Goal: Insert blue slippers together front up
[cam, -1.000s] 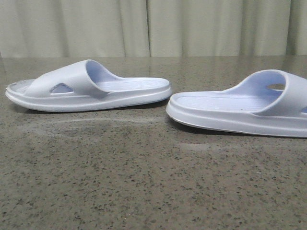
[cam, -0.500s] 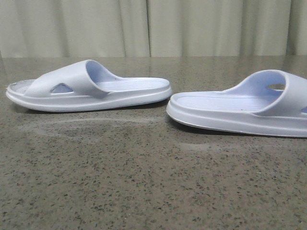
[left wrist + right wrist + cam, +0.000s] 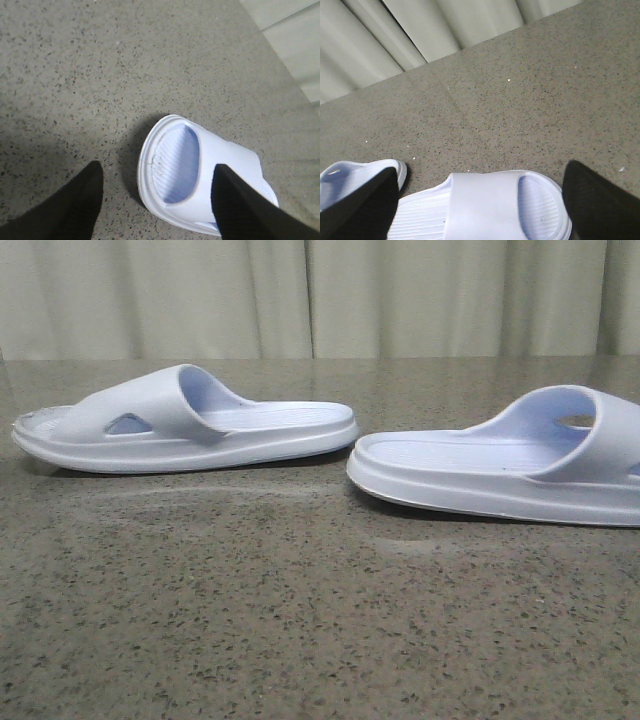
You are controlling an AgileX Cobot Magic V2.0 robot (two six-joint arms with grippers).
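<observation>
Two pale blue slippers lie on the speckled table, heels facing each other. The left slipper has its toe pointing left, and the right slipper has its toe pointing right. No gripper shows in the front view. My left gripper hangs open above the left slipper at its toe end. One of its fingers is over the strap and the other is over bare table. My right gripper is open above the right slipper, over its strap. The left slipper's heel shows beside one of its fingers.
A pale pleated curtain hangs behind the table's far edge. The speckled grey-brown tabletop stretches towards the front. A pale surface lies beyond the table's edge in the left wrist view.
The left slipper's toe end has shifted very slightly. The right slipper has not moved.
</observation>
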